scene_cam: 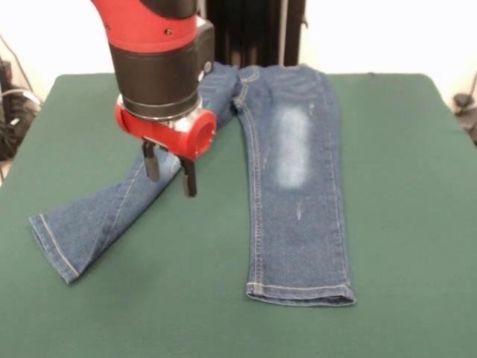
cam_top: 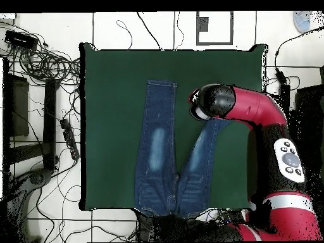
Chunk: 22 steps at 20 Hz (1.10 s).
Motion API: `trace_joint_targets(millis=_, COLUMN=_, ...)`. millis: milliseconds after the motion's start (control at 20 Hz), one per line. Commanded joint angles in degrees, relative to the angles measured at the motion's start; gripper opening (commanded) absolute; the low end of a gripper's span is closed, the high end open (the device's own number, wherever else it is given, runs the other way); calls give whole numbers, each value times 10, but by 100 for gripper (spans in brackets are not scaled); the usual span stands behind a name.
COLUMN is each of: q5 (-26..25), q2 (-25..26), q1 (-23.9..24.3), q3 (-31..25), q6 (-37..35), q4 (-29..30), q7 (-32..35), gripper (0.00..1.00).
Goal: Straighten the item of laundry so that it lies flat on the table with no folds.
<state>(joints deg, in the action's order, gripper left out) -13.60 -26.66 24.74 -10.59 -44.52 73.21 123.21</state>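
Pincer [scene_cam: 171, 171] hung with fingers apart, holding nothing, over the bare table just beside the splayed leg of the jeans [scene_cam: 287, 171]. The other leg lay straight beside it on the table [scene_cam: 417, 224].

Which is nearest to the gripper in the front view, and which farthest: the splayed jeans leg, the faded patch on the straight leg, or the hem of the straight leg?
Measured from the black two-fingered gripper:
1. The splayed blue denim jeans leg, just beside it.
2. The pale faded patch, across on the straight leg.
3. The stitched hem of the straight leg, toward the picture's bottom.
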Motion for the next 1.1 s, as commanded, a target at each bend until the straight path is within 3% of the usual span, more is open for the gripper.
trace_joint_targets(millis=50, q5=14, q2=20, q1=-4, q3=-61, q6=16, q4=0, q7=-28, gripper=100)
trace_joint_targets(millis=1100, q5=16, q2=13, q1=-9, q3=-59, q6=21, q4=9, q7=-17, gripper=100)
